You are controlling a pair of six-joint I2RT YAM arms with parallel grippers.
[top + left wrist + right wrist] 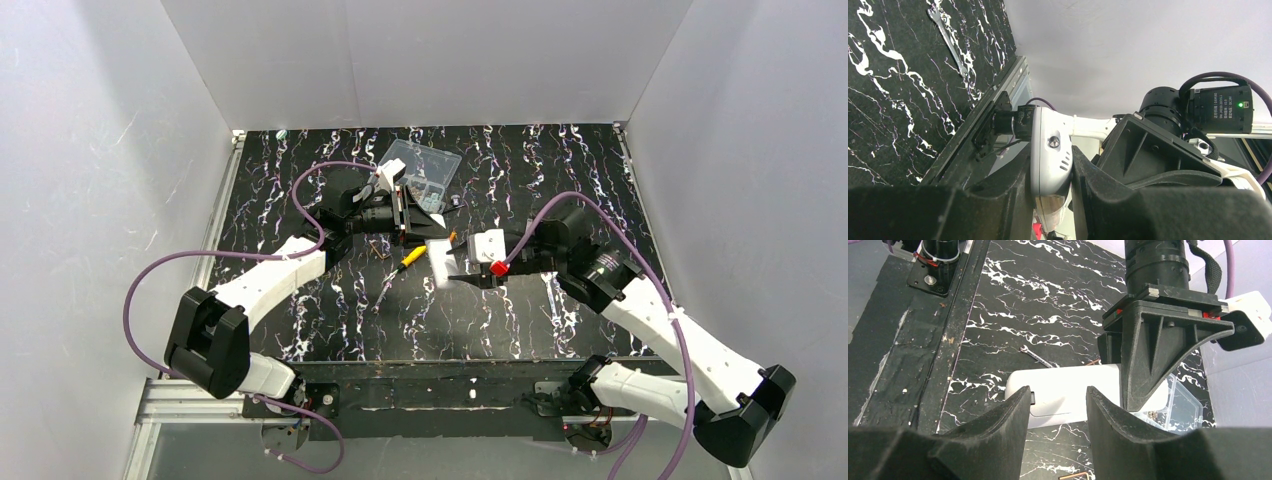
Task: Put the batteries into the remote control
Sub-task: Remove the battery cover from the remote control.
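Observation:
The remote control (1068, 390) is a white oblong held off the table, its plain back toward the right wrist camera. My left gripper (1050, 165) is shut on the remote (1050, 145), which stands edge-on between the fingers with a screw and vent slots showing. In the top view the left gripper (425, 228) grips the remote (438, 258) at the table's middle. My right gripper (1057, 395) is open, its fingertips just in front of the remote's near edge; it also shows in the top view (462, 272). No battery shows clearly.
A yellow-and-black screwdriver (408, 260) lies left of the remote. A clear compartmented box (422, 168) stands behind, also in the right wrist view (1184, 405). A small flat wrench (1035, 355) and a copper hex key (1080, 474) lie on the black marbled table (560, 180).

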